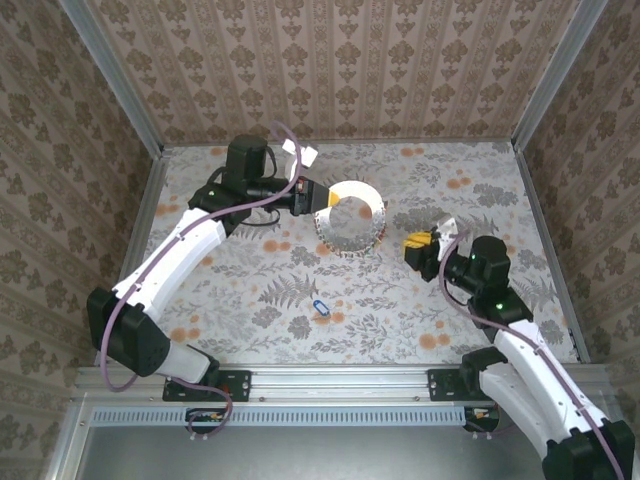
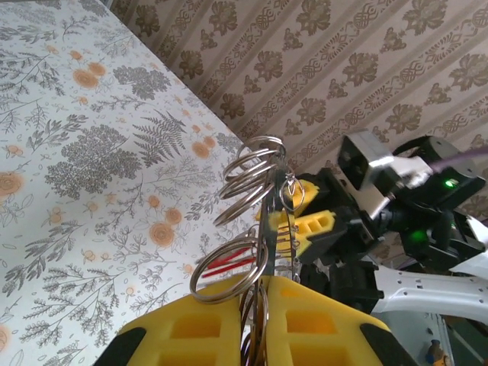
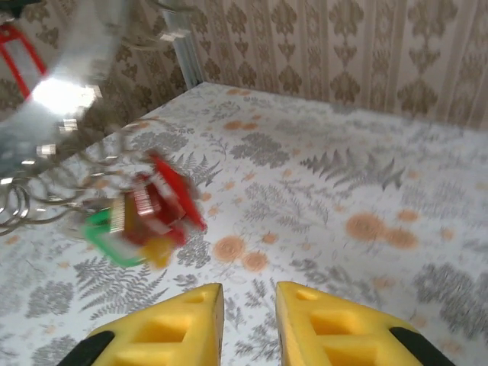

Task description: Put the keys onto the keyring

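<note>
Near the centre of the top view, the left gripper (image 1: 312,200) is clamped on the keyring (image 1: 352,220), while a blue key (image 1: 320,307) lies loose lower down, so the job looks unfinished; the right gripper (image 1: 410,246) sits just right of the ring. Low in the left wrist view, yellow fingers (image 2: 206,324) pinch its wire loops (image 2: 248,179). Right wrist view: fingers (image 3: 335,316) slightly apart, empty, the blurred ring at upper left.
</note>
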Available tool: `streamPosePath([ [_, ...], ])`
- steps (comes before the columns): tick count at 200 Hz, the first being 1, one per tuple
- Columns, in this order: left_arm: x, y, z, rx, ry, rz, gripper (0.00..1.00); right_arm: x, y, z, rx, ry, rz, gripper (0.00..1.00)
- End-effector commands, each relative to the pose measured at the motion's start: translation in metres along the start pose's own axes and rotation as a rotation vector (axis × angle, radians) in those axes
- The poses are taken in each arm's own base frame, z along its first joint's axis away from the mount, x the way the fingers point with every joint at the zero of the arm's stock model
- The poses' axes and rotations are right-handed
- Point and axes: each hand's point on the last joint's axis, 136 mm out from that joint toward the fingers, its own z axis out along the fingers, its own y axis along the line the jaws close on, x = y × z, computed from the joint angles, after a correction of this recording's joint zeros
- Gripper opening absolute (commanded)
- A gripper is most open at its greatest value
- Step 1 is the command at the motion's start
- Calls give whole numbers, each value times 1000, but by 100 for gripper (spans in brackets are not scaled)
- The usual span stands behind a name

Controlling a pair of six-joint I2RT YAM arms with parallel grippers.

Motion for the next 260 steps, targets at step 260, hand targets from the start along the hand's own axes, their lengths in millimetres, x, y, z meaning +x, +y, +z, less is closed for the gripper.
streamPosePath([
  [260, -22, -33, -17, 39, -62, 142, 0, -24, 82, 20, -130, -271, -550, 19],
])
